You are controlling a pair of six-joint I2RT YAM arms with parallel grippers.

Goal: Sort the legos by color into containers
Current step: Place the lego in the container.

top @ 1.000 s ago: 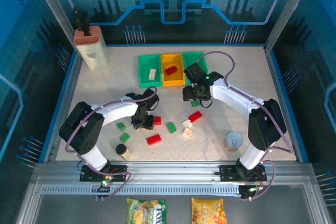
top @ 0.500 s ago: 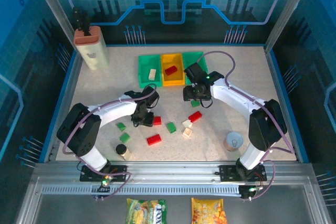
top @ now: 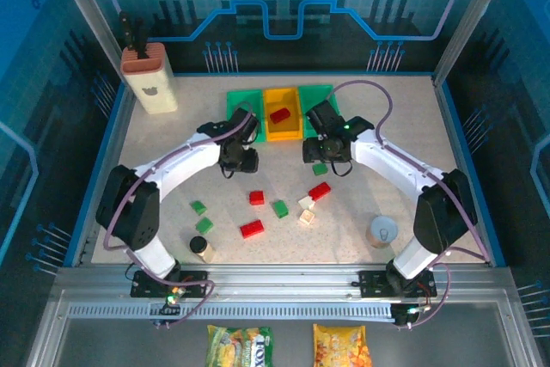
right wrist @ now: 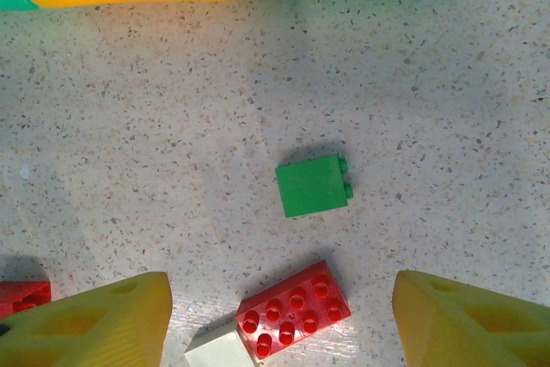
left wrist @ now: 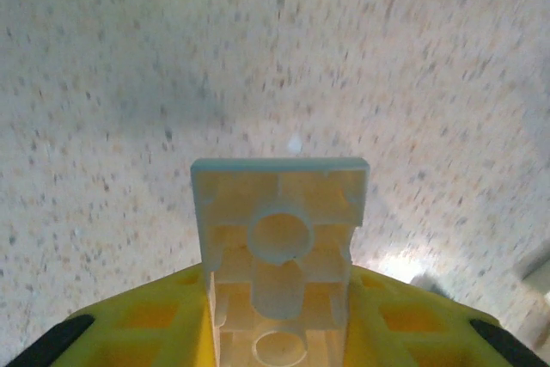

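Observation:
My left gripper is shut on a cream-white lego, hollow underside facing the camera, between its yellow fingers. It hangs over the table just in front of the left green container. The yellow-orange container holds a red lego, and a second green container stands to its right. My right gripper is open above a green lego, with a red lego and a cream one nearer its fingers. Other red, green and cream legos lie mid-table, such as a red one.
A beige knife block stands at the back left. A dark-capped jar sits near the left arm's base, and a grey round cup sits at the front right. Raised blue edges border the table.
My left gripper has risen from the loose legos mid-table, carrying the cream lego back toward the left green container. The right gripper has barely shifted.

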